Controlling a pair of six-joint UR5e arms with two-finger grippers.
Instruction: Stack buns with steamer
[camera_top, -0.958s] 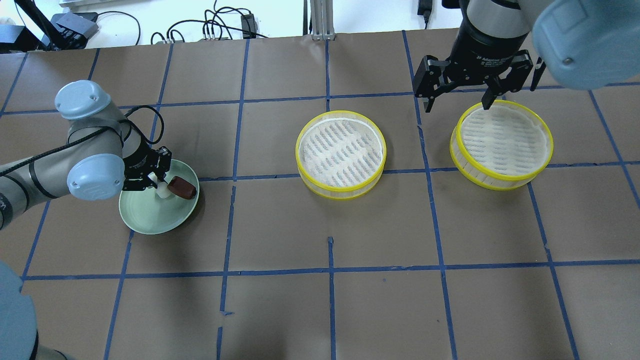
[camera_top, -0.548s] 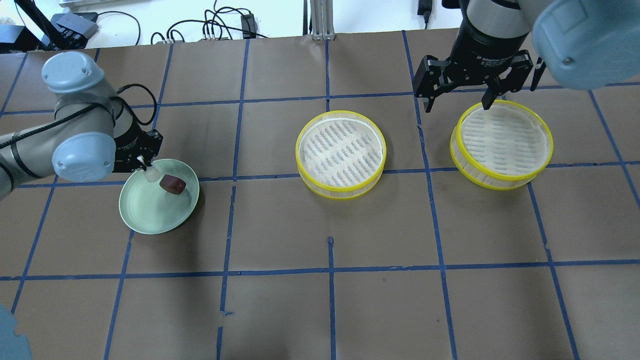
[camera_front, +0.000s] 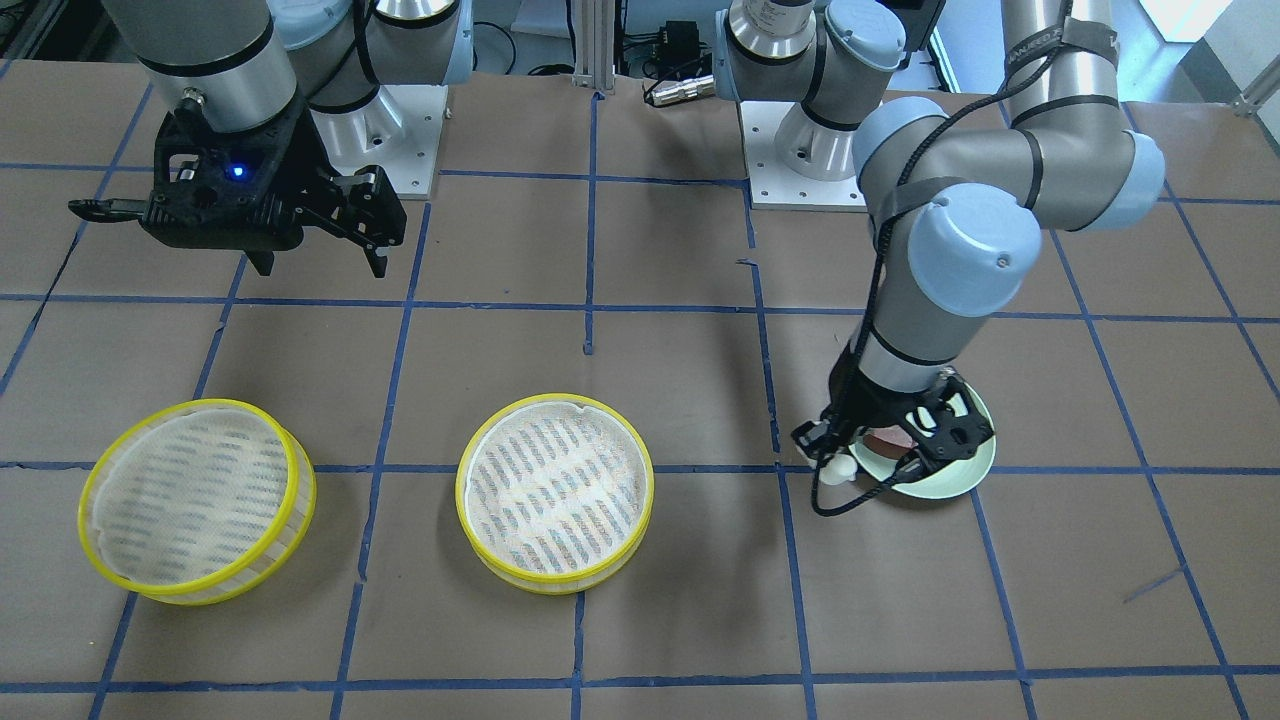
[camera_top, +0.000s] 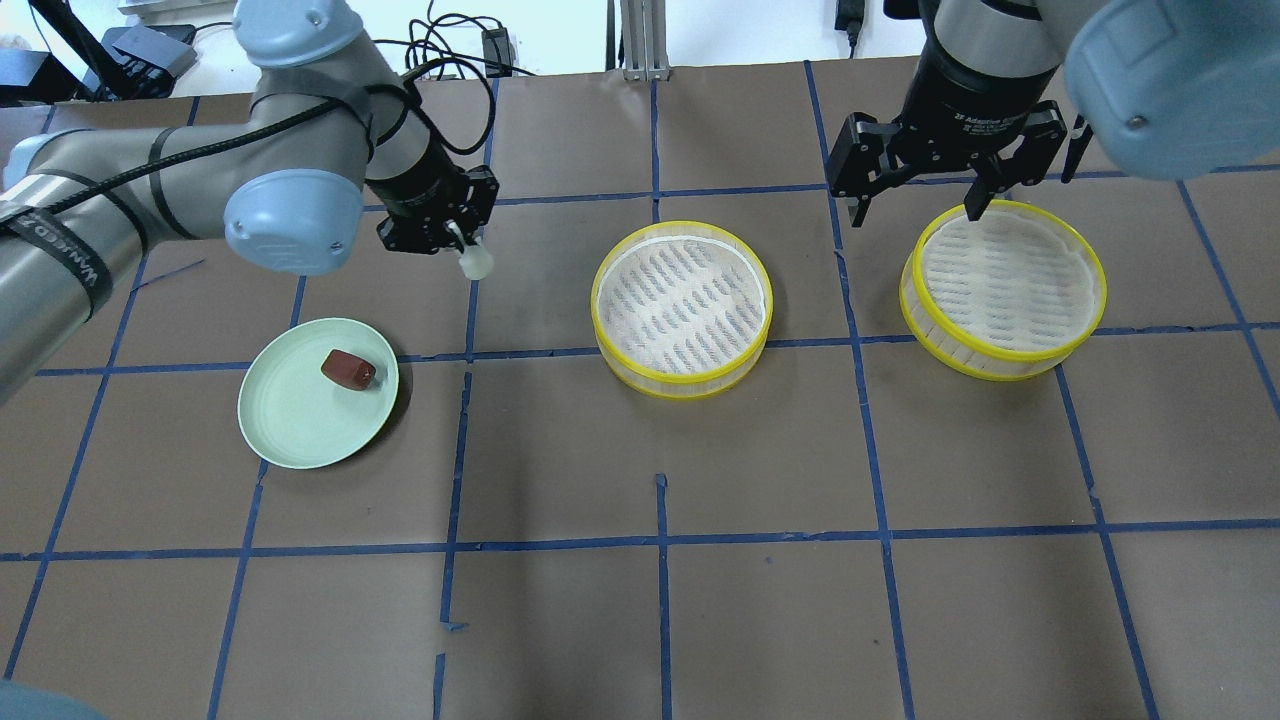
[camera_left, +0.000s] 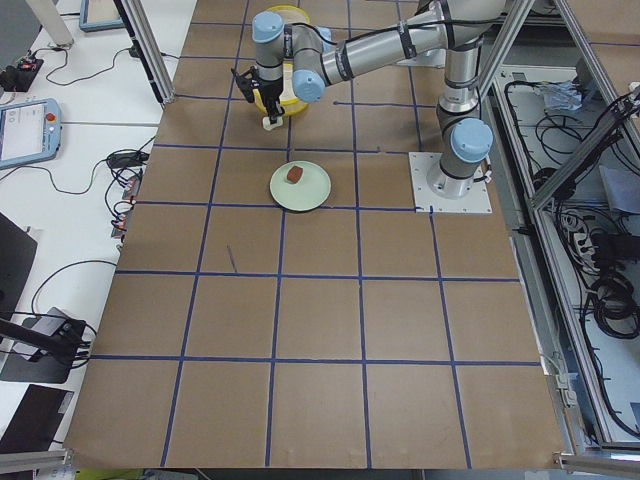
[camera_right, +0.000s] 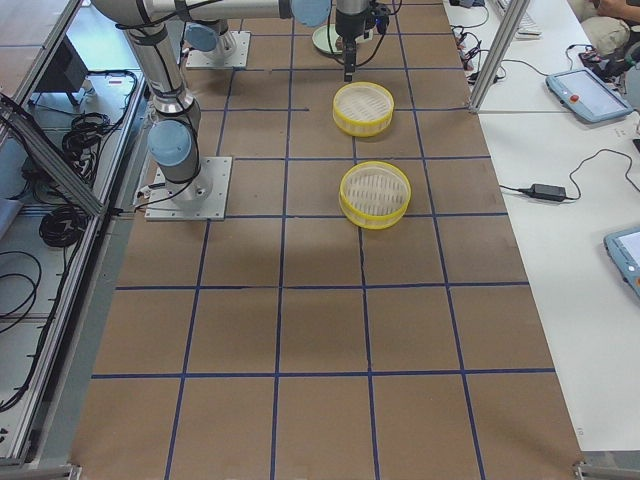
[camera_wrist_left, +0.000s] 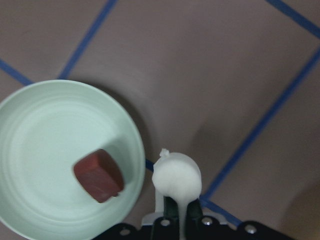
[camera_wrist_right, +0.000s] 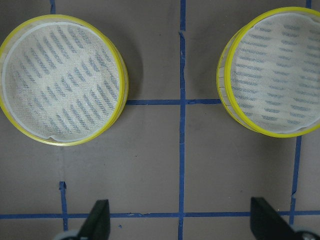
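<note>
My left gripper is shut on the white rounded bun and holds it above the table, between the green plate and the middle steamer. The left wrist view shows the white bun pinched at its base, beside the plate. The reddish-brown blocky bun lies alone on the plate. My right gripper is open and empty, above the gap between the two steamers. Both steamers are empty.
Brown paper with a blue tape grid covers the table. Cables and devices lie past its far edge. The two yellow-rimmed steamers stand about a grid square apart in the right wrist view.
My left gripper has lifted the white bun off the green plate and carried it up and to the right, toward the middle steamer. The reddish-brown bun stayed on the plate. The right arm has not moved.
</note>
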